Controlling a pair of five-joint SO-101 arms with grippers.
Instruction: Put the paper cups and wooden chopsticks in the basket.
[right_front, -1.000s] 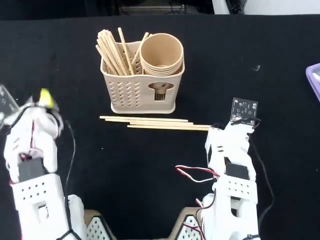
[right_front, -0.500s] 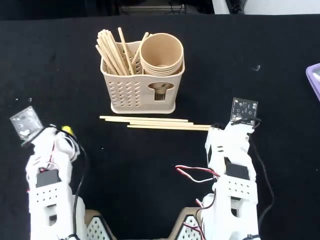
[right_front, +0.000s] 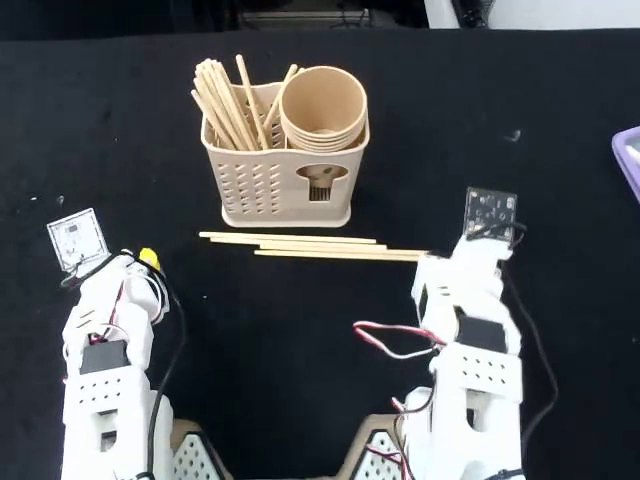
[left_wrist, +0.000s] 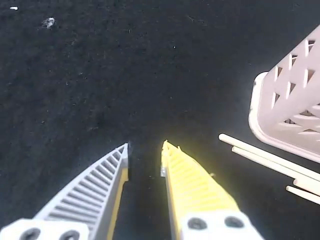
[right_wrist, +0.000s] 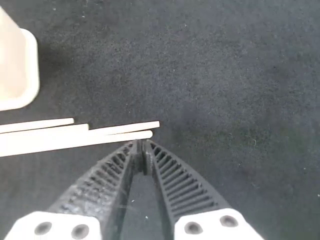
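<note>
A beige slotted basket (right_front: 285, 185) stands at the table's far middle. Stacked paper cups (right_front: 323, 105) fill its right compartment and several wooden chopsticks (right_front: 228, 100) lean in its left one. Four more chopsticks (right_front: 310, 246) lie flat on the black cloth just in front of the basket. My right gripper (right_wrist: 141, 145) is shut and empty, its tips right at the near ends of those chopsticks (right_wrist: 75, 135). My left gripper (left_wrist: 145, 147) hovers low over bare cloth, its grey and yellow fingers a little open, with the basket's corner (left_wrist: 280, 115) and the chopstick ends (left_wrist: 270, 160) off to one side.
A purple object (right_front: 628, 155) pokes in at the right edge. Black cloth (right_front: 500, 110) covers the table, with free room left and right of the basket. Both white arms (right_front: 100, 350) (right_front: 470, 330) stand at the front edge.
The left arm has swung from the far left inward toward the middle and drawn back to the front. The right arm edged slightly forward toward the chopstick ends.
</note>
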